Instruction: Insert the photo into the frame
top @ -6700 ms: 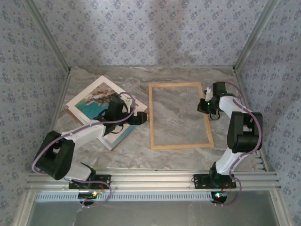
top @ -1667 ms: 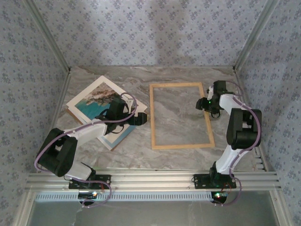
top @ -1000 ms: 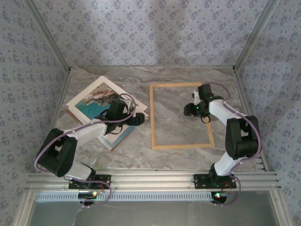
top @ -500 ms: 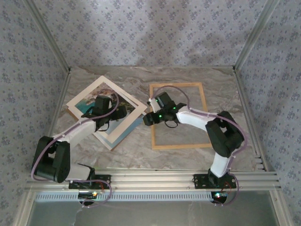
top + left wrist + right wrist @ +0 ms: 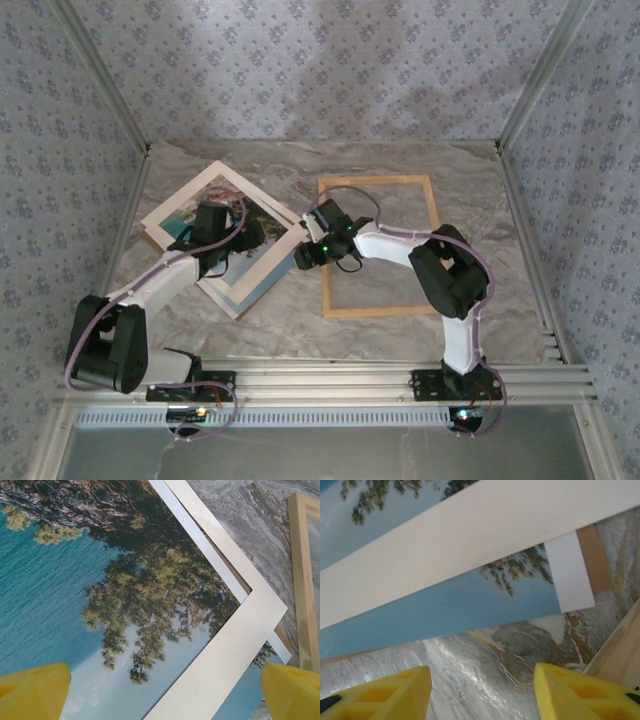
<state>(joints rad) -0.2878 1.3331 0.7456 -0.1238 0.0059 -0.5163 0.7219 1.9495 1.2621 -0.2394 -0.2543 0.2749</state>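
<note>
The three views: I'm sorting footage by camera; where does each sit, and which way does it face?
Top external: above and behind the robot, looking down at the table; left arm and right arm show.
Left wrist: on the left arm, facing down onto the photo; yellow fingers at bottom corners.
Right wrist: on the right arm, low, facing the photo's edge; fingers below.
Shared: both wrist views catch the photo's border and the frame.
</note>
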